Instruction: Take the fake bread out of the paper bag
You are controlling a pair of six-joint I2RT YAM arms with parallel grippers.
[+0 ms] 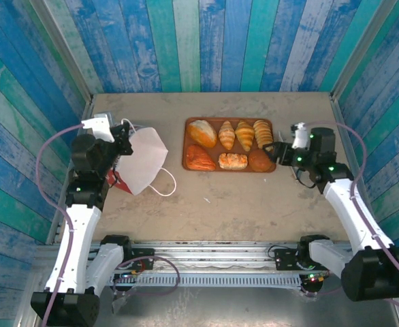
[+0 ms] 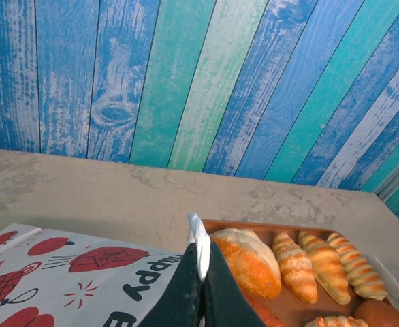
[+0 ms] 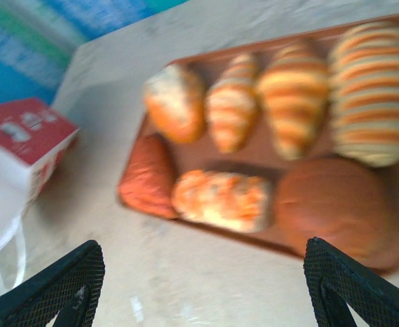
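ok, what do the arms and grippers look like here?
The left arm and right arm: white link shells, black joint housings with green lights, a lilac cable looping along each. The left gripper has plain black fingers; the right gripper's black fingers show cross-hatched texture.

Both arms (image 1: 77, 228) have white links, black joints, green lights (image 1: 331, 168) and lilac cables (image 1: 45, 177); the right gripper (image 3: 201, 276) is black.

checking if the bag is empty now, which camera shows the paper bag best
Top external: nearly the whole paper bag is in frame, cord handle included. The left wrist view shows its printed side close up, an edge pinched in the left end effector. The right wrist view gives a blurred red-and-white corner.
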